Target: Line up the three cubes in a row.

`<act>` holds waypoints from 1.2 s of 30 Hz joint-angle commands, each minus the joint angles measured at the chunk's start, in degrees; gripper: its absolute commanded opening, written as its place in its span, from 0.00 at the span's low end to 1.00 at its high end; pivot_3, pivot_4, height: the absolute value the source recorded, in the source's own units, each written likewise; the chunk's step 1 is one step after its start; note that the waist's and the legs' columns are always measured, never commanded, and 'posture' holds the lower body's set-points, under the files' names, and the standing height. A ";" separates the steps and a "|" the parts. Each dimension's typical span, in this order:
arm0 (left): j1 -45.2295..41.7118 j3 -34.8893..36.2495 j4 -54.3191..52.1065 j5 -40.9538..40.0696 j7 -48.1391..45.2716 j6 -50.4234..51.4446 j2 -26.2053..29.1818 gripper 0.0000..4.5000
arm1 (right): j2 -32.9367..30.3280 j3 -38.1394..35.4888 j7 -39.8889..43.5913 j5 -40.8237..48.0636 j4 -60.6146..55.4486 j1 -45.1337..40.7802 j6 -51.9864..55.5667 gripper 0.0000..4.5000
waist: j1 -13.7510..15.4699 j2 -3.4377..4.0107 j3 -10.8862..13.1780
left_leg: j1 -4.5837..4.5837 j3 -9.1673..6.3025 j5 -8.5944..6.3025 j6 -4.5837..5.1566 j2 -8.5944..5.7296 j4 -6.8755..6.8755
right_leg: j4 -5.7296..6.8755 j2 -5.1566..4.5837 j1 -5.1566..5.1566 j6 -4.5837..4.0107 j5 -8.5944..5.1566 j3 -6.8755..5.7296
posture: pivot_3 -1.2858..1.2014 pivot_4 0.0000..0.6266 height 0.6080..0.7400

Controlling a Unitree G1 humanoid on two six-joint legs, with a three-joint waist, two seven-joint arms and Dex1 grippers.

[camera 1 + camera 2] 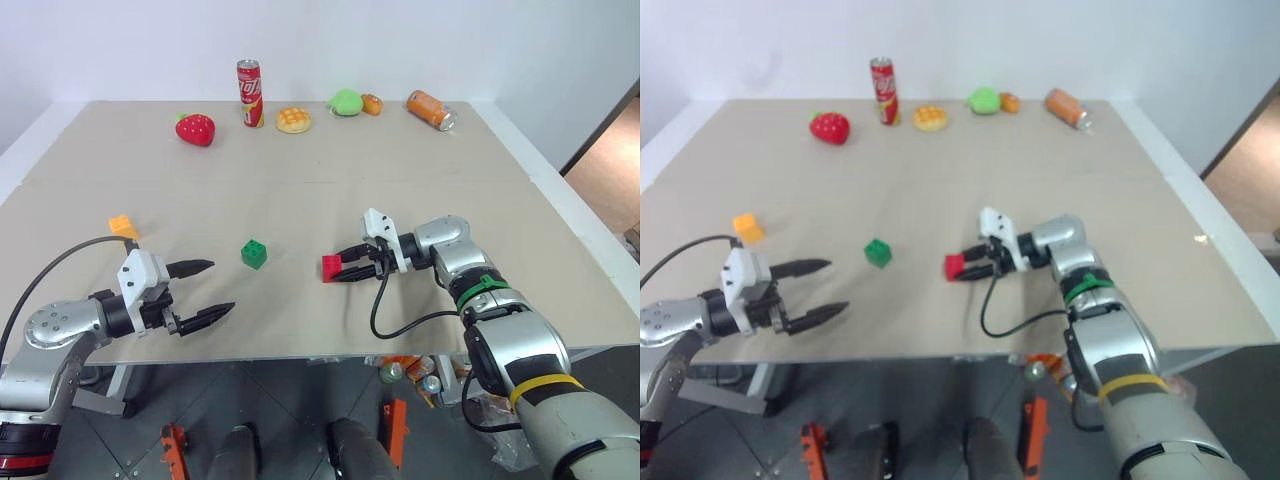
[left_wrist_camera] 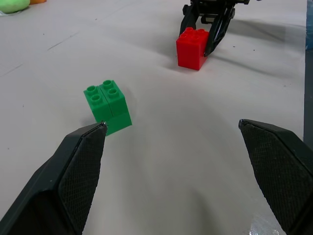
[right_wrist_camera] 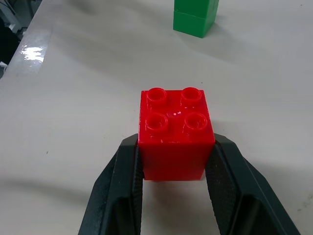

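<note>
While its two black fingers press the smooth side walls, the right gripper clamps the glossy red cube, four round studs facing up, near the middle of the matte beige table. Just to its left sits the green cube, also studded hard plastic. Well apart further left lies the yellow-orange cube. Close by, the left gripper hangs empty, its tapered, knurled fingers spread wide.
</note>
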 commanded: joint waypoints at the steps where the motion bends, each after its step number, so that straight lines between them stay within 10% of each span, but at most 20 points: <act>1: 0.57 2.16 -2.33 -0.93 0.69 0.13 0.27 1.00 | -0.10 -0.96 -2.34 -0.91 0.55 -0.68 -1.08 0.45 | 0.00 0.00 0.00 | 0.00 0.00 0.00 0.00 0.00 0.00 | 0.00 0.00 0.00 0.00 0.00 0.00 | 0.52 0.24 1.00; 6: 1.33 2.59 -3.08 -1.08 1.36 0.15 0.49 1.00 | -0.82 -0.33 -4.83 -2.77 0.88 -0.55 -3.03 0.84 | -0.01 0.00 0.00 | 0.01 0.01 0.00 0.00 0.00 0.00 | 0.01 0.00 -0.01 -0.01 0.01 0.01 | 0.52 0.24 1.00; 19: -0.82 0.71 -0.60 -1.39 5.21 7.89 -0.63 1.00 | -12.19 -0.75 7.92 2.53 -10.82 1.23 -5.18 0.84 | 0.12 0.05 0.03 | 0.02 0.00 0.00 0.00 -0.02 0.01 | 0.03 0.00 0.01 0.01 -0.01 0.02 | 0.52 0.24 1.00; 26: -4.49 -3.46 1.53 1.67 10.91 11.64 -5.20 1.00 | -10.25 -11.03 -7.32 11.23 -18.21 -0.75 8.22 0.84 | 0.01 0.05 0.03 | 0.05 0.02 0.01 0.00 0.00 0.04 | 0.05 0.01 0.02 -0.03 0.04 0.04 | 0.52 0.24 1.00; 36: -12.72 -4.96 8.31 4.79 18.07 15.25 -9.63 1.00 | -7.77 -10.87 -17.33 17.04 -57.02 19.73 23.90 0.84 | 0.95 0.05 0.02 | -0.06 -0.15 0.03 -0.01 -0.10 0.06 | 0.16 0.05 0.01 0.35 0.02 0.05 | 0.52 0.24 1.00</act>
